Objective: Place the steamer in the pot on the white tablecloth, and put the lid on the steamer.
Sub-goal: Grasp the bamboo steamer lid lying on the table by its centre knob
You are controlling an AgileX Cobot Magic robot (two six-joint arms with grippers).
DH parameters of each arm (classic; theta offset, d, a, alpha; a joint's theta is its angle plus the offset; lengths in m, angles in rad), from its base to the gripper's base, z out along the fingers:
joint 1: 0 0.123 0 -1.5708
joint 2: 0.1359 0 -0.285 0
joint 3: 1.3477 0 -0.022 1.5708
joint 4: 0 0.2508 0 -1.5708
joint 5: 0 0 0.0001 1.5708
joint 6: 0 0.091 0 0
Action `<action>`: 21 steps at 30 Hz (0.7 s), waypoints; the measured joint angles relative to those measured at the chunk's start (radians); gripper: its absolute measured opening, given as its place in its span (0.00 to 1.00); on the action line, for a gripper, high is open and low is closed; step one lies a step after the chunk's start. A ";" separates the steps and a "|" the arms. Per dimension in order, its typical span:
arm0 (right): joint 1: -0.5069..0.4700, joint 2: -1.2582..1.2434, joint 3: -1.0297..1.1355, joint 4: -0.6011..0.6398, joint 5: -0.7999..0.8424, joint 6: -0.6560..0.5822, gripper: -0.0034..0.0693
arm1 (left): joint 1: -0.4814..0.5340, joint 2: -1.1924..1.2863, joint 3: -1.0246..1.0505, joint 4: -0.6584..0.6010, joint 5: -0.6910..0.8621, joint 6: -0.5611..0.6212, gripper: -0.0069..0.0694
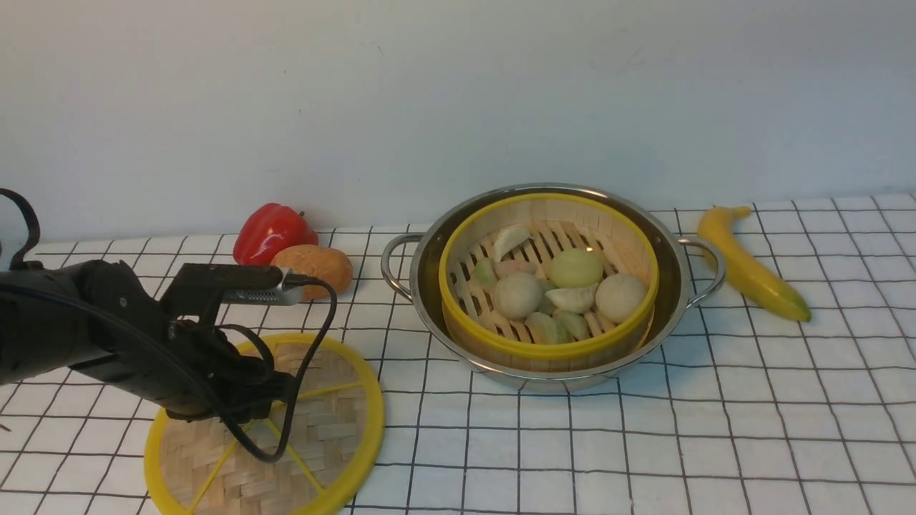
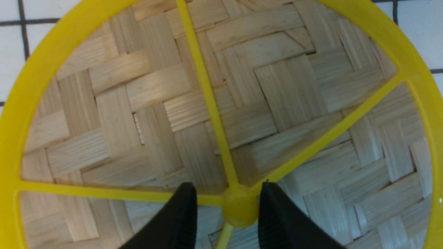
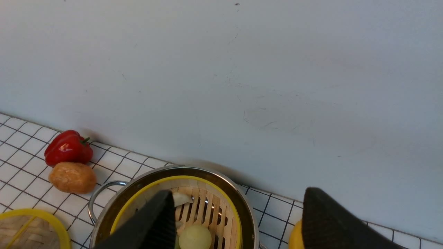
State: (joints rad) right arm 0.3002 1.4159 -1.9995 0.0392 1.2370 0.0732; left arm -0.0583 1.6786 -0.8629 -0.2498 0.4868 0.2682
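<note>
Sitting in the pot: the steamer (image 1: 547, 349), its pale dumplings and buns uncovered, rests inside the pot (image 1: 670, 280) at centre right of the front view.
Cloth: the white tablecloth (image 1: 644, 443) fills the lower half of the frame, its thin black grid under everything.
Lid: the lid (image 1: 336, 422) lies flat on the cloth at lower left, spokes up, well apart from the pot.
Left arm: the left gripper (image 2: 227, 188) hangs low over the lid's centre. Its jaws stand partly spread either side of the yellow hub (image 2: 239, 207), one finger right against it and the other with a gap, so nothing is clamped.
Right arm: the right gripper (image 3: 238, 199) appears only in its own wrist view, jaws spread wide and empty, with the steamer visible between the fingers.
Bystanders: a red pepper (image 1: 272, 232) and a brown potato (image 1: 318, 266) sit near the wall left of the pot. A banana (image 1: 751, 272) lies just right of it.
</note>
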 joint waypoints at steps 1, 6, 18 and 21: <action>0.000 0.000 0.000 0.000 0.000 0.000 0.71 | 0.000 0.000 0.000 0.000 0.000 0.000 0.41; 0.000 0.000 0.000 0.000 0.000 0.000 0.71 | 0.000 0.000 0.000 -0.001 0.000 0.000 0.38; 0.000 -0.001 0.000 0.000 0.000 -0.001 0.71 | 0.000 0.000 -0.182 0.139 0.280 -0.036 0.24; 0.000 -0.007 0.000 0.000 0.000 -0.001 0.71 | -0.001 0.001 -0.332 0.227 0.439 -0.096 0.24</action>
State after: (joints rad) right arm 0.3002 1.4087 -1.9995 0.0392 1.2370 0.0720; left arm -0.0590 1.6798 -1.1945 -0.0227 0.9254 0.1719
